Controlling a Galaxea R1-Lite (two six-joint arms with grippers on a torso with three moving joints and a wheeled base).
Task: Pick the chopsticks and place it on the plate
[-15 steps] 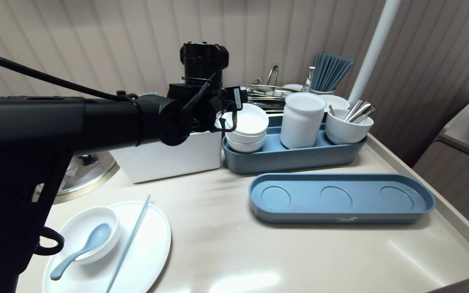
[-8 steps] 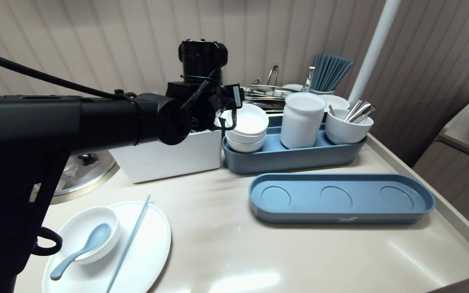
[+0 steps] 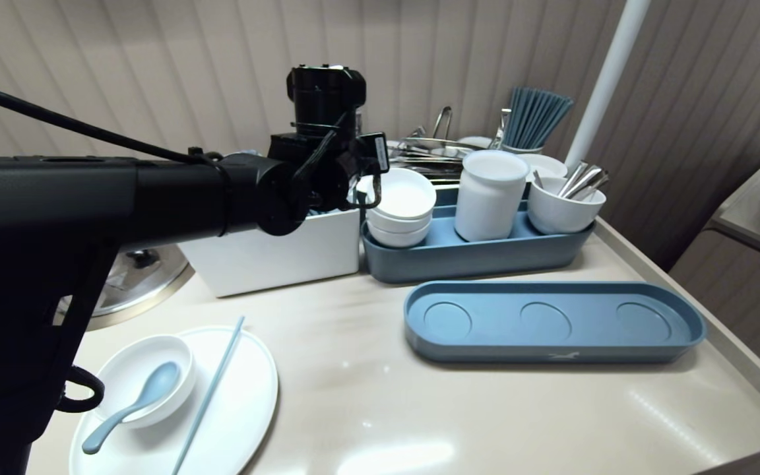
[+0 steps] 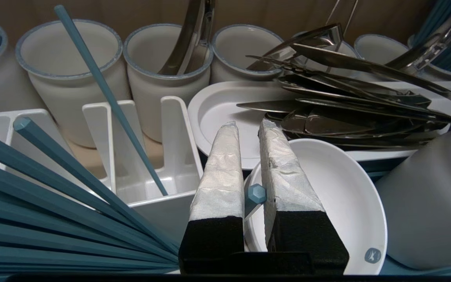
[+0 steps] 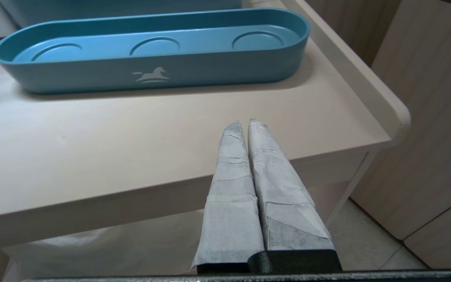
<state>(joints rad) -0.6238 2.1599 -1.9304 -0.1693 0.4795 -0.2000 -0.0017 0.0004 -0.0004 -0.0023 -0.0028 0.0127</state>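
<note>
While chopstick [image 4: 256,194] in hand [image 4: 248,125] — horse logo [image 5: 151,75]

a dining service station, as found in a restaurant, is shown. a beige counter [image 3: 380,409] with a raised edge is stocked with tableware: stacked white bowls [image 3: 401,198] in a blue tray [image 3: 459,260], blue chopsticks [image 4: 33,203] kept in bundles, metal cutlery [image 4: 350,102] among white cups [image 4: 53,102]. one place setting is laid on a white plate [image 3: 241,396]. ribbed wall panelling [image 3: 156,66] is seen behind.
</note>
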